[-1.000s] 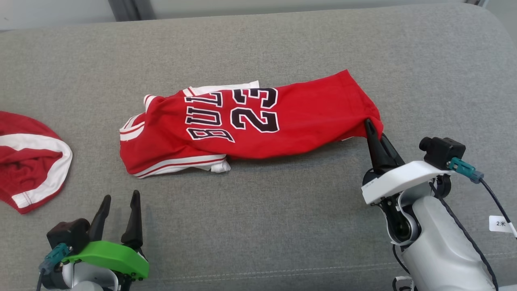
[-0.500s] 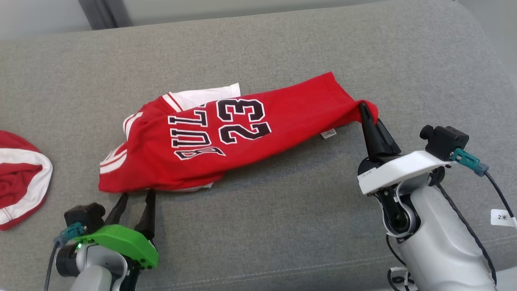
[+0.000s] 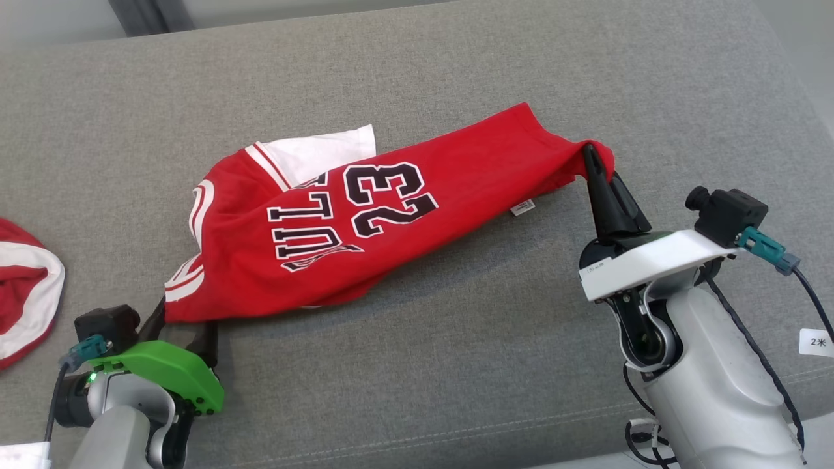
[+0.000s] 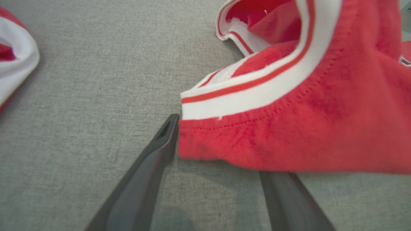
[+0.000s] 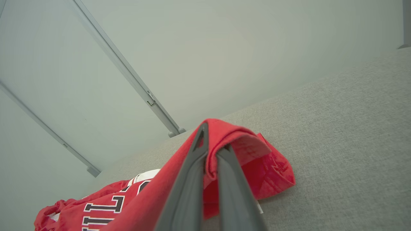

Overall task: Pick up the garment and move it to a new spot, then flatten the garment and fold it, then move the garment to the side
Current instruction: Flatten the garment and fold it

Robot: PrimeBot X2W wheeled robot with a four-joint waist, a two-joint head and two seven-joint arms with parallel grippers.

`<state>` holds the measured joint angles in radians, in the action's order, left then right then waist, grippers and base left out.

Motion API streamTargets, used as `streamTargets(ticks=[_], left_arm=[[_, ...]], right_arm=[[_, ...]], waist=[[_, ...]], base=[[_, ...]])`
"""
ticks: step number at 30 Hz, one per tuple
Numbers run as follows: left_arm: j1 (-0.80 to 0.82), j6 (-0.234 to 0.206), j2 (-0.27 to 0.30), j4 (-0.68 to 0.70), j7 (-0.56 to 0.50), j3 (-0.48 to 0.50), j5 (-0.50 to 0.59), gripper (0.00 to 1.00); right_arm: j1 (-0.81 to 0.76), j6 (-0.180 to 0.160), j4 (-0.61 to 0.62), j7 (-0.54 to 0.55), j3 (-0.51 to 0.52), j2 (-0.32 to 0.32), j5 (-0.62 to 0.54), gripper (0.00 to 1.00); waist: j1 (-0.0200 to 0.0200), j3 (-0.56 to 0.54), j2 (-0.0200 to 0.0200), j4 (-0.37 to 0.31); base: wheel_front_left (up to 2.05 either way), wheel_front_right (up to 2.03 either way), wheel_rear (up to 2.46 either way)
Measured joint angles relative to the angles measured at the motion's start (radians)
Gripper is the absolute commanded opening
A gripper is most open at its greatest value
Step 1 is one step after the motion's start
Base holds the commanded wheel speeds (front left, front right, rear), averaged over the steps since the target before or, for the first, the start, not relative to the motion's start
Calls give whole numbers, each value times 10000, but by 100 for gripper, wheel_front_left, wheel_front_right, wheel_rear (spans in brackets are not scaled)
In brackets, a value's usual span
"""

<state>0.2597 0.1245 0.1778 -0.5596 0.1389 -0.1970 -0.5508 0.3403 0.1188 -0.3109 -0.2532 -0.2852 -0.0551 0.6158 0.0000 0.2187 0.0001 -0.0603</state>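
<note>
The garment (image 3: 391, 215) is a red jersey with white trim and black "23" lettering, stretched across the grey sofa cushion (image 3: 456, 365). My right gripper (image 3: 589, 156) is shut on its right end and holds that end raised off the cushion. The right wrist view shows red cloth (image 5: 250, 150) pinched and draped over the shut fingers (image 5: 192, 179). My left gripper (image 3: 186, 326) stands open at the jersey's lower left corner. In the left wrist view that corner (image 4: 289, 134) lies between the two fingers (image 4: 154, 166), and cloth covers the right fingertip.
A second red and white garment (image 3: 26, 299) lies at the cushion's left edge, also at the upper left of the left wrist view (image 4: 16, 64). A pale wall with metal rails (image 5: 128, 70) stands behind the sofa. A white tag (image 3: 816, 342) hangs off the right arm's cable.
The right gripper has lifted the jersey's right end and the cloth has stretched out. The left gripper has moved forward until its open fingers straddle the lower left corner. The head camera has shifted too.
</note>
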Motion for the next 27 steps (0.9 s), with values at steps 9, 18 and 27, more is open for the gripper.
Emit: streamTargets(ticks=[9,18,27], left_arm=[[330,0,44,50,138,-1037,-282,100],[361,0,349,174,610,-1850,-564,0],[353,0,771,968,897,-1942,-1030,0]], right_arm=[[-6,0,107,0,2,0,-96,0],[-116,4,148,0,240,2,-184,0],[-362,40,238,0,882,12,-430,0]], waist=[[0,65,0,-15],[0,-155,0,53],[0,-681,0,217]], base=[[0,0,0],[0,0,0],[0,0,0]])
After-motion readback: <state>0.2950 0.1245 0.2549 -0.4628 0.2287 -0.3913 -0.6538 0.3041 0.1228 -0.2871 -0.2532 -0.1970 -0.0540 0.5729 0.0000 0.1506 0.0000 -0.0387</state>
